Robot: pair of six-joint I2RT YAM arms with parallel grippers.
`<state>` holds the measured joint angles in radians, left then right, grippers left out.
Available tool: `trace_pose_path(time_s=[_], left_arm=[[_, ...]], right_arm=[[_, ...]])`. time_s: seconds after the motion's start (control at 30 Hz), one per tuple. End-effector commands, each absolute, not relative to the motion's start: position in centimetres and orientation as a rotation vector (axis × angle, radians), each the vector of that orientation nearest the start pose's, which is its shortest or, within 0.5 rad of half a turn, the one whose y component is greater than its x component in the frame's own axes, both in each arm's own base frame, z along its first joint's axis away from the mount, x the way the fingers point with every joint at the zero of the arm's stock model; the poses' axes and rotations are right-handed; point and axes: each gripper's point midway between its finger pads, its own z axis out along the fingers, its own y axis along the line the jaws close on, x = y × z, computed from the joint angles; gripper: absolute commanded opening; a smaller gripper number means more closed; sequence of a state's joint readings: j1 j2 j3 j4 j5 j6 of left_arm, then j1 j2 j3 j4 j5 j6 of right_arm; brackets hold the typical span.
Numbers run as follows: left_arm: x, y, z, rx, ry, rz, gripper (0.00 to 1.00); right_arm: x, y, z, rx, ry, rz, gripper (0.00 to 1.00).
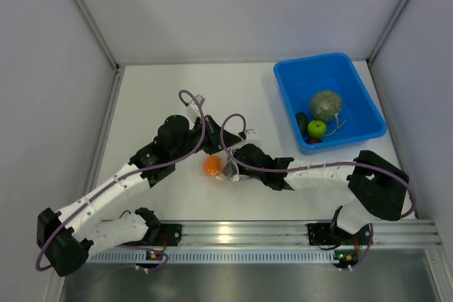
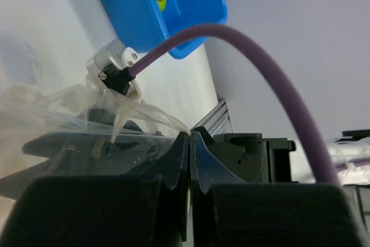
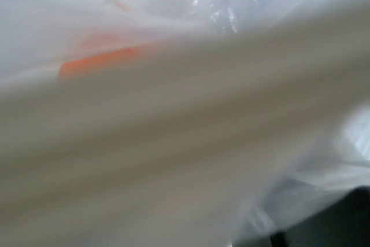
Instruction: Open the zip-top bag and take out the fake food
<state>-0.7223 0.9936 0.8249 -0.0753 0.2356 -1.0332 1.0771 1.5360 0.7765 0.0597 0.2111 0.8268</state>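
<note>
Mid-surface (image 1: pixel 156 90), between both arms: zip-top bag (image 2: pixel 63 105) with orange (image 1: pixel 211 166) not yet out, left pincer (image 2: pixel 189 143) pinched closed on its film, right pincer (image 1: pixel 237 167) grip impossible to tell; melon (image 1: pixel 325 105), green apple (image 1: pixel 316 128), dark piece (image 1: pixel 303 122) already in blue bin (image 1: pixel 283 83).

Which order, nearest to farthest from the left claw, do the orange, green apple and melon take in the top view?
1. Orange, mid-table, close beside the left claw.
2. Green apple, off to the right, at the near end of the blue bin.
3. Melon, just behind the apple, mid-bin.
</note>
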Motion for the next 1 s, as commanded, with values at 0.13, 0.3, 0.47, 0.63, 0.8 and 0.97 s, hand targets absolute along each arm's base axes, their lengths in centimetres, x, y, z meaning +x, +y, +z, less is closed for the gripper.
trace_pose_path(time_s=[0.13, 0.3, 0.47, 0.63, 0.8, 0.97], left_arm=[[20.8, -29.7, 22.9, -0.035, 2.154, -1.261, 0.0], [20.9, -29.5, 23.3, -0.035, 2.134, -1.258, 0.0], [20.8, -29.9, 23.0, -0.038, 2.156, -1.281, 0.0], [20.7, -30.1, 23.3, -0.038, 2.145, -1.298, 0.0], [20.6, -30.0, 22.9, -0.034, 2.147, -1.299, 0.0], [20.7, -29.8, 21.9, -0.08, 2.148, -1.305, 0.0]], right_arm=[[20.4, 34.5, 9.3, -0.092, 2.24, 0.8, 0.57], [20.0, 34.9, 10.5, -0.133, 2.21, 0.864, 0.62], [19.7, 37.4, 11.9, -0.2, 2.167, 0.982, 0.67], [21.0, 38.7, 12.2, -0.201, 2.153, 0.947, 0.68], [21.7, 40.1, 12.3, -0.161, 2.123, 1.001, 0.72], [21.3, 41.6, 12.9, -0.107, 2.106, 1.13, 0.72]])
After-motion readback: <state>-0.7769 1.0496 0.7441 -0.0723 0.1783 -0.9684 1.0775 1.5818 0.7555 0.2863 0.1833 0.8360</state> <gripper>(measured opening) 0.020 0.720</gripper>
